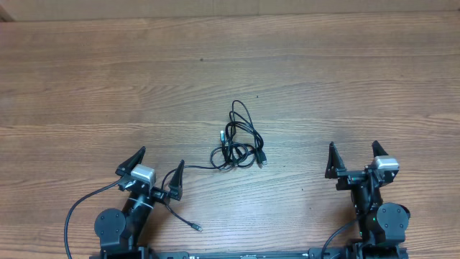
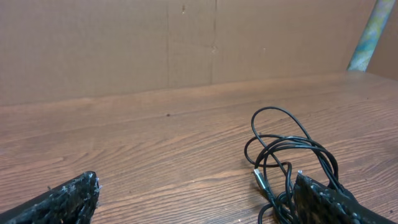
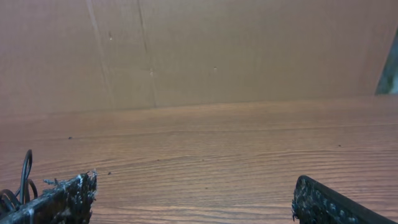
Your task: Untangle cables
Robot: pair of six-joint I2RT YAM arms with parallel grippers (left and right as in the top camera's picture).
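The cables [image 1: 239,140] are thin black cords looped together in one tangle on the wooden table, with small plugs at its left and right sides. One strand trails left toward my left arm and ends in a plug [image 1: 198,228] near the front edge. My left gripper [image 1: 158,167] is open and empty, front-left of the tangle. In the left wrist view the cables [image 2: 287,155] lie just beyond its right finger. My right gripper [image 1: 353,155] is open and empty, well to the right. The right wrist view shows only a loop of the cables [image 3: 23,180] at its left edge.
The wooden table [image 1: 108,86] stretches wide on all sides of the tangle. A brown cardboard wall [image 2: 124,43] stands at the table's far edge. Thicker black arm cables [image 1: 79,212] curve at the front left.
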